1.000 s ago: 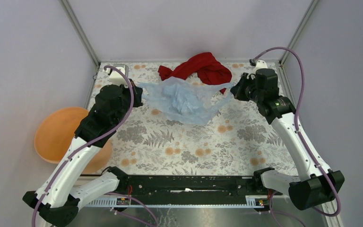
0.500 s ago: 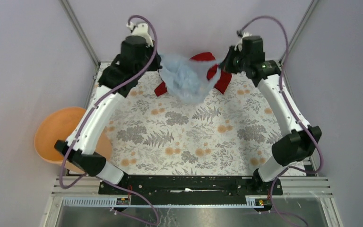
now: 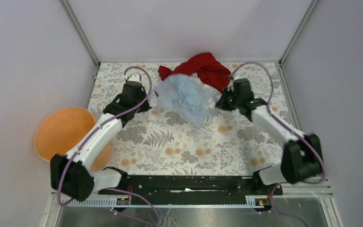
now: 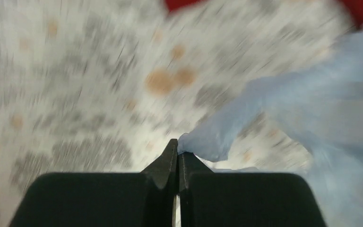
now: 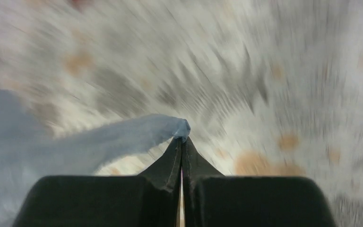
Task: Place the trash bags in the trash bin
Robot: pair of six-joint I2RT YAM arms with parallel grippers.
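Note:
The pale blue trash bag (image 3: 186, 96) hangs stretched between my two grippers above the floral table, in front of the red cloth. My left gripper (image 3: 147, 97) is shut on the bag's left corner (image 4: 203, 142), with its tips (image 4: 177, 147) pressed together. My right gripper (image 3: 220, 101) is shut on the bag's right corner (image 5: 137, 135), with its tips (image 5: 181, 142) pressed together. The orange trash bin (image 3: 61, 132) stands off the table's left edge, partly behind my left arm. Both wrist views are motion-blurred.
A red cloth (image 3: 203, 67) lies crumpled at the back of the table, just behind the bag. The floral tablecloth (image 3: 194, 142) spreads in front. Grey walls and metal corner posts close in the back and sides.
Both arms first rose high toward the back wall with the bag, then dropped low again and drew closer together. The bag stays held at both corners and is now bunched narrower.

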